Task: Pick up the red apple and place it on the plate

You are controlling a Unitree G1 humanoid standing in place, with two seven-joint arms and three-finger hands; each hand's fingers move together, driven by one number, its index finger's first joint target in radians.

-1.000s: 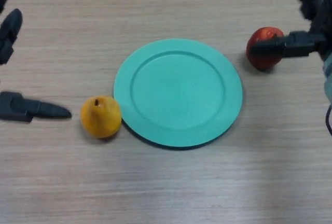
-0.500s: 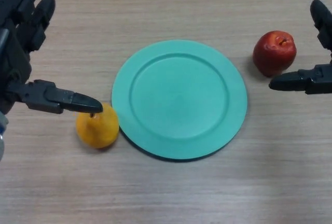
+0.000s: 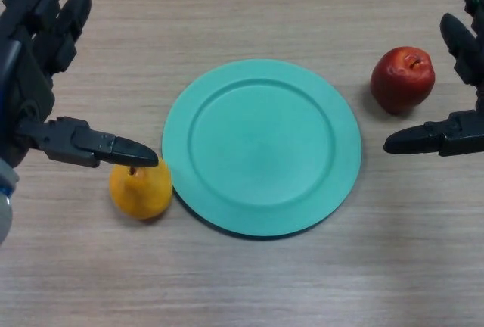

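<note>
A red apple (image 3: 403,79) sits on the wooden table to the right of a teal plate (image 3: 262,145). The plate holds nothing. My right hand (image 3: 460,107) is open at the right edge, its thumb just below and right of the apple and its fingers to the apple's right, not touching it. My left hand (image 3: 38,77) is open at the left edge, its thumb tip over the top of a yellow pear.
The yellow pear (image 3: 141,188) lies against the plate's lower-left rim. The wooden table (image 3: 249,281) extends in front of the plate.
The left hand has moved inward. The right thumb, which crossed the apple a second ago, now lies below it. The left thumb has come over the pear.
</note>
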